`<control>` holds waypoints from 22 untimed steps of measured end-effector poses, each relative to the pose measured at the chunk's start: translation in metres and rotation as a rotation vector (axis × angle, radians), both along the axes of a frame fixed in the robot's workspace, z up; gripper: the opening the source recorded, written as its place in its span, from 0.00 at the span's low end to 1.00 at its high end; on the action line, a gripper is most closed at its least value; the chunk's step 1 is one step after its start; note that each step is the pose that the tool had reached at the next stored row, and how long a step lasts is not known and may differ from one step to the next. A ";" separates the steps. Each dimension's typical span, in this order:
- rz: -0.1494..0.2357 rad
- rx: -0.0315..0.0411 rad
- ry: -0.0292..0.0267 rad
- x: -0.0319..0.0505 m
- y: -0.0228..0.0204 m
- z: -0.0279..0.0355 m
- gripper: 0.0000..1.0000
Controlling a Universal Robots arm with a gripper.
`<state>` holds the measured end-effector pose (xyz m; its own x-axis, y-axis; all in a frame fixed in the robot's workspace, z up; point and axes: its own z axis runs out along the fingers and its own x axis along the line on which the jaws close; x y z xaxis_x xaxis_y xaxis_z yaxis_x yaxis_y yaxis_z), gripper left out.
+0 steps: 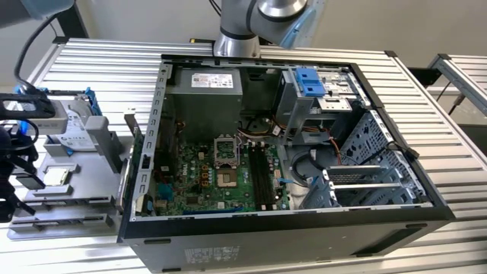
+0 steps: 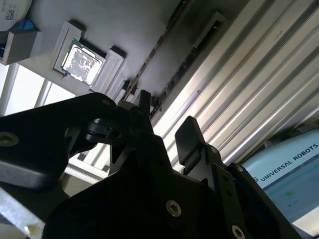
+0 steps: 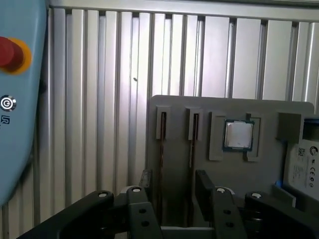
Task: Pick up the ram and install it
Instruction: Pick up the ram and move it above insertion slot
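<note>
A: Exterior view first, from its left: we see a grey holder point(image 1: 80, 221) on the slatted tabletop point(image 1: 99, 63). It carries a hard drive point(image 1: 72, 134) in a blue bracket and, lower in that picture, a square CPU chip point(image 1: 59, 177) in its own pocket.

B: Moving toward the exterior view's right, we reach the open computer case point(image 1: 228, 251). Its motherboard point(image 1: 198, 177) lies flat inside, and the black memory slots point(image 1: 263, 171) run just beside the processor socket point(image 1: 227, 165). The robot arm point(image 1: 237, 40) rises beyond the case's far wall.

A: Where do we find the ram?

B: In the first wrist view, past the blue teach pendant point(image 3: 20, 124) with its red button point(image 3: 9, 52), the holder shows two narrow slots. The outer ram stick point(image 3: 161, 159) stands on edge in the slot farther from the chip. The inner ram stick point(image 3: 191, 159) stands on edge in the slot next to the chip's pocket. Both are in the holder, well apart from the case.

A: And the pincer?

B: We see the pincer point(image 3: 174, 191) hovering over the holder with its fingers point(image 3: 203, 186) apart, clamped on nothing. In the first wrist view both sticks run through the gap between the fingers. We cannot tell whether either finger touches a stick. In the second wrist view the parted fingers sit near the ends of both sticks.
</note>
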<state>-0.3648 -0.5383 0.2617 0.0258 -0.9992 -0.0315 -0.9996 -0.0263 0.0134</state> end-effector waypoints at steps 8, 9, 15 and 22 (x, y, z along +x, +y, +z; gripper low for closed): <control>0.000 -0.0001 0.0001 0.0000 0.0000 -0.0141 1.00; 0.000 -0.0001 0.0001 0.0000 0.0000 -0.0160 1.00; 0.000 0.0001 -0.0001 0.0000 0.0000 -0.0269 1.00; 0.000 0.0000 0.0000 -0.0001 -0.0012 -0.0396 1.00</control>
